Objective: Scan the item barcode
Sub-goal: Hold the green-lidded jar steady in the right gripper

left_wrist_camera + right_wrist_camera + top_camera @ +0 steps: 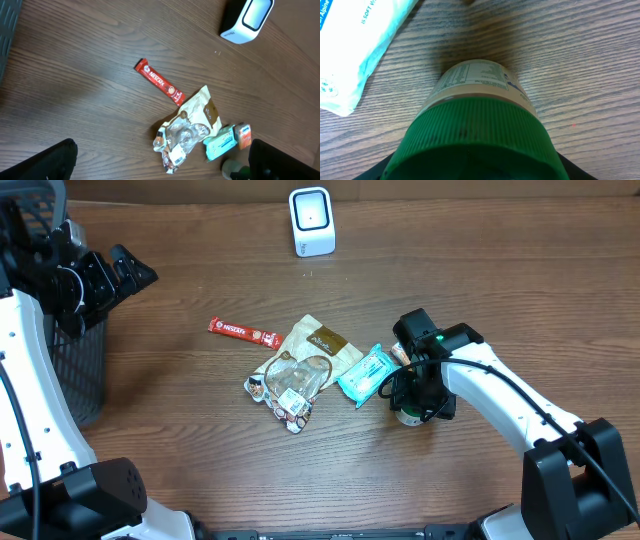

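Right wrist view shows the right gripper [415, 395] down on a green-lidded jar [475, 85], its fingers [367, 174] part open and set against either side of the ribbed lid [475, 135]. It looks like a grip on the lid, though the contact itself sits at the picture's edge. The jar stands on the bench [200, 450] just beside the blue wipes pack [365, 375], on the side away from the crumpled wrappers [295, 380].

The white barcode scanner [311, 220] stands well apart from the wipes pack, at the bench's far edge. The label facing the camera shows only fine print, and no barcode can be made out. So lift the jar straight up clear of the wipes pack, carry it to the scanner's window, and turn the label slowly until the code faces it. A lid-only hold may slip, so keep the jar level.

The left gripper [138, 266] hangs far from the wipes pack, fingers fully spread and empty.
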